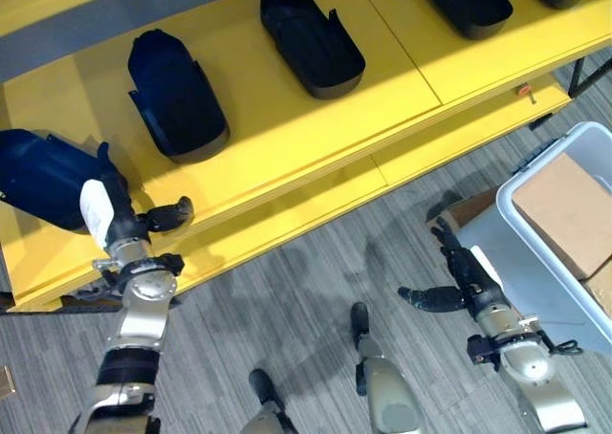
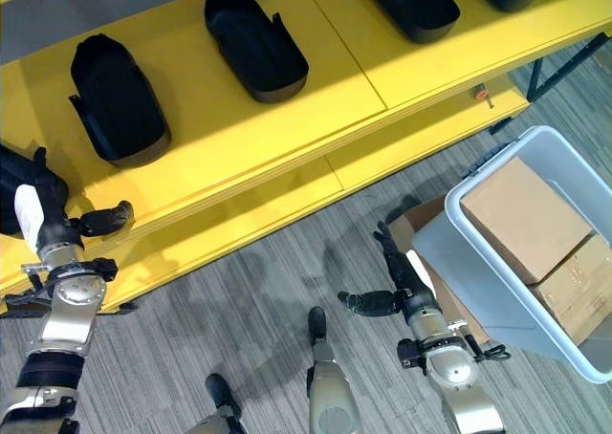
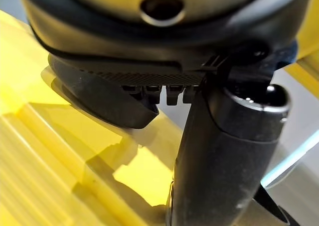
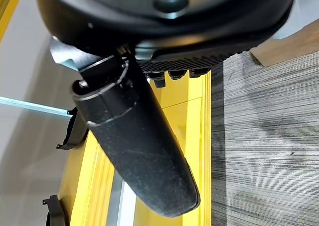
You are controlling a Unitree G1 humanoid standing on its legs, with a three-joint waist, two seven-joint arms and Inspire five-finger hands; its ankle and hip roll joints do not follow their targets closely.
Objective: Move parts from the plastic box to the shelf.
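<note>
Black moulded part [image 1: 43, 178] on yellow shelf [image 1: 287, 157] at 9 o'clock, my left hand [image 1: 120, 219] against it, thumb out, fingers hidden so grip unclear | looks stiff, light, smooth; I'd take its raised rim | plastic box [image 2: 497, 291] at 3 o'clock holds cardboard cartons [image 2: 526, 219] | my right hand [image 2: 402, 286] relaxed, empty, beside box | more parts [image 1: 177, 95] at 12

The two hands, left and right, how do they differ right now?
The left hand is at the yellow shelf, against a black part at its near edge; the right hand hangs over the grey floor beside the plastic box, touching nothing. The left hand's back bears a white cover. Both have their fingers straight.
</note>
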